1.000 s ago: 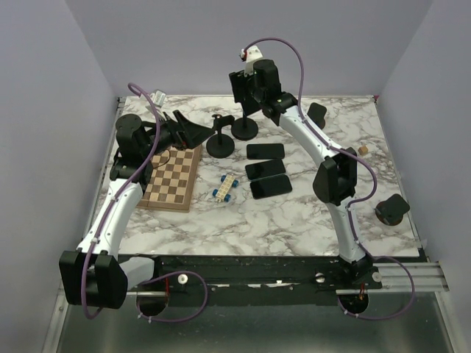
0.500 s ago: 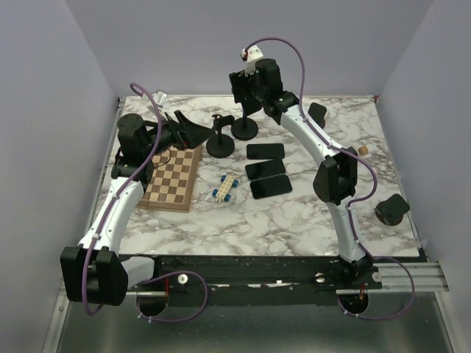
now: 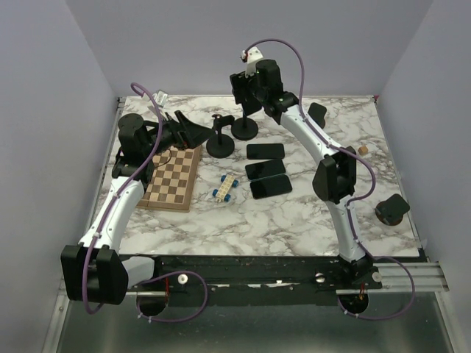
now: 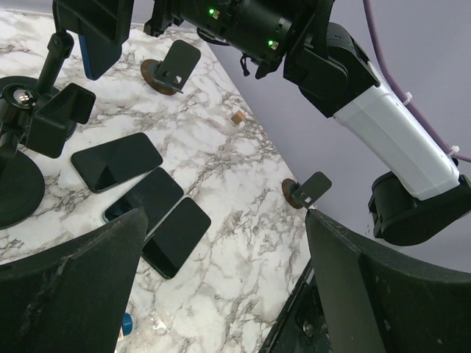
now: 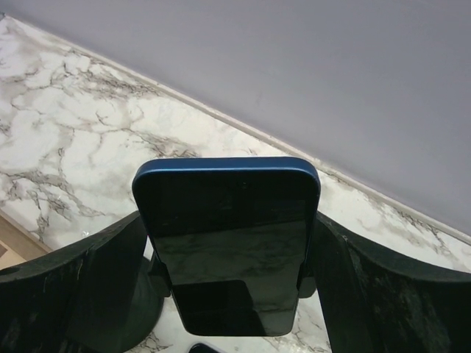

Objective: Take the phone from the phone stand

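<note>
Right wrist view is showing the right gripper [image 5: 229,246] with its fingers [image 5: 96,287] standing on either side of the blue phone [image 5: 227,198], close against its edges. They are not pinching it. The phone is standing upright, sitting in the phone stand [image 3: 245,130], which is standing beyond and to the right of the chessboard [image 3: 171,176]. The left gripper [image 4: 224,220] is hanging spread wide above the chessboard's far right corner. Three loose phones [image 3: 266,169] are lying flat to the right of the chessboard, near the stand's base.
</note>
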